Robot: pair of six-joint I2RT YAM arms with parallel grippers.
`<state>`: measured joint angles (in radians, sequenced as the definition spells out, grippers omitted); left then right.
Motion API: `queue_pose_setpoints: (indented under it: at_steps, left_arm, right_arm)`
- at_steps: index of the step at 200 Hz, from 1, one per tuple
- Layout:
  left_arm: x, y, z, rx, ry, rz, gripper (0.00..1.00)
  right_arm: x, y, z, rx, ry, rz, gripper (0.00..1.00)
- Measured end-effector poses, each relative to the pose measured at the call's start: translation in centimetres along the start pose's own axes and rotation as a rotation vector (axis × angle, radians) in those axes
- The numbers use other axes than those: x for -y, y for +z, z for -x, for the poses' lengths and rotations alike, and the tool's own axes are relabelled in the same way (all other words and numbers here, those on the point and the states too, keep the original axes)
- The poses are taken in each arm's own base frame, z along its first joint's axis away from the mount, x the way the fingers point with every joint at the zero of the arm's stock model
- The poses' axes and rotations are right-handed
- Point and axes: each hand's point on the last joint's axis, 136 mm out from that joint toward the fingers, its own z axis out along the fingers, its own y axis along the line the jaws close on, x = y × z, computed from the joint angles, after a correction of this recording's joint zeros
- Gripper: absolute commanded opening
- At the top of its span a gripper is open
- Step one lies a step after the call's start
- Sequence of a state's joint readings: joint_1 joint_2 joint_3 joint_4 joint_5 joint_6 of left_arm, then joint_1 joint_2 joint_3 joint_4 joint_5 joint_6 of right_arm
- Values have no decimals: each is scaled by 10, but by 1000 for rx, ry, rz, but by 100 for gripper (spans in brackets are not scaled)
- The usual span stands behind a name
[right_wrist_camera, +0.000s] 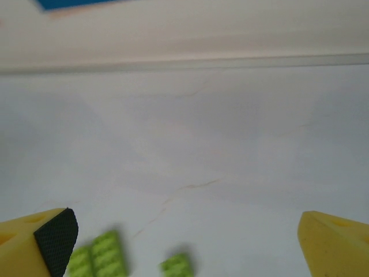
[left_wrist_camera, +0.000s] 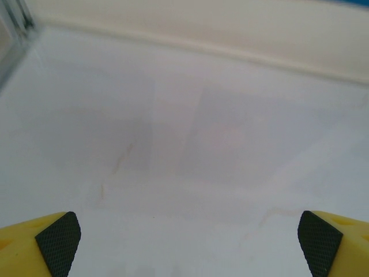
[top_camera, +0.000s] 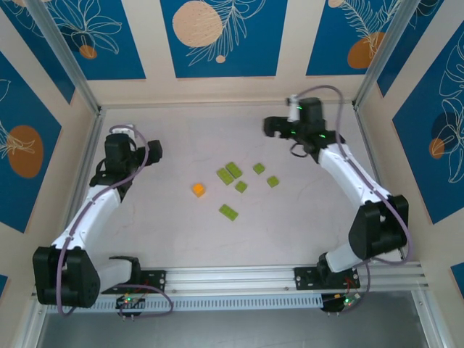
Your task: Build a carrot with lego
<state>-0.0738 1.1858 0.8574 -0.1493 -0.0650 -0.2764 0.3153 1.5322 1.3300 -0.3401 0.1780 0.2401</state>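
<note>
The lego lies loose mid-table: one orange brick and several lime-green bricks, among them a touching pair, small squares and a rectangle. The built carrot is out of view; the bricks lie separate. My left gripper hovers at the left, open, over bare table. My right gripper is at the back right, open and holding nothing. In the right wrist view, three blurred green bricks lie low between its fingers.
White table enclosed by cream walls with blue panels. Metal posts stand at the back corners, and an aluminium rail runs along the near edge. The back wall's base lies beyond the right gripper.
</note>
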Motion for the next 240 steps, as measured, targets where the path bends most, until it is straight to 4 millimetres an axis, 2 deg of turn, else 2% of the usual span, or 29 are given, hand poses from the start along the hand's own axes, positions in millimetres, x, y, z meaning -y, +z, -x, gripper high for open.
queue_pose_setpoints:
  at_steps: [11, 22, 40, 60, 79, 94, 146, 176, 240]
  left_arm:
    - [-1, 2, -16, -74, -21, 1, 99]
    - [-4, 0, -31, -139, -61, 16, 99]
    - [-7, -4, -47, -213, -112, 33, 99]
    - [-5, -6, -56, -257, -153, 21, 99]
    - [-6, -9, -64, -290, -176, 27, 98]
    - [-7, -10, -68, -307, -183, 36, 98]
    - [-14, -13, -75, -332, -178, 75, 98]
    - [-15, -13, -74, -330, -177, 82, 98]
    - [-15, -13, -75, -334, -176, 85, 98]
  right_arm:
    - [-38, 9, -12, -83, -59, 46, 100]
    - [-75, 20, -35, -186, -124, 95, 97]
    - [-113, 35, -81, -353, -213, 134, 94]
    - [-128, 47, -131, -509, -274, 137, 91]
    - [-130, 52, -161, -617, -285, 139, 86]
    - [-132, 56, -168, -655, -280, 148, 84]
    - [-147, 72, -164, -660, -286, 163, 82]
    - [-152, 78, -173, -695, -289, 175, 81]
    - [-148, 88, -193, -763, -291, 161, 81]
